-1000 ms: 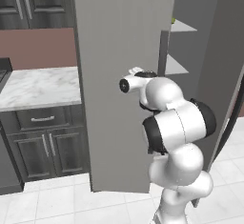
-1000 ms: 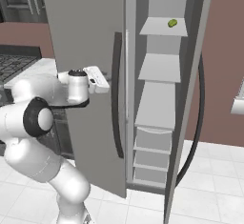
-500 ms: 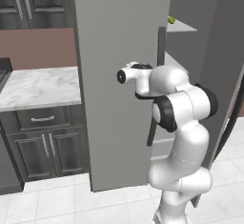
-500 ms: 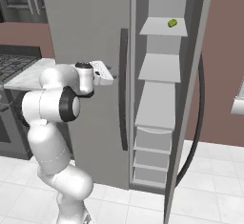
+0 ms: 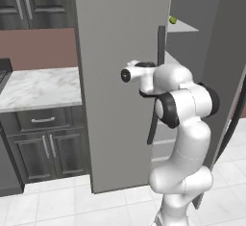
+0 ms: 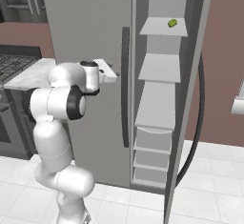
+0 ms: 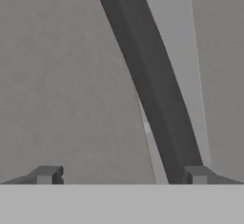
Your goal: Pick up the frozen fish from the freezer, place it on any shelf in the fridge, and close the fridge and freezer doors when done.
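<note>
Beside the spread gripper (image 7: 121, 175), the fridge door's handle (image 7: 152, 85).

You're looking at a glossy white arm (image 5: 185, 138) with rounded segments, black joint rings, and small dark grey square fingertips (image 7: 46, 174).

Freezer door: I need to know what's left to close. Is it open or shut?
Open. The freezer door stands swung out, leaving the freezer and its grey shelves exposed.
</note>
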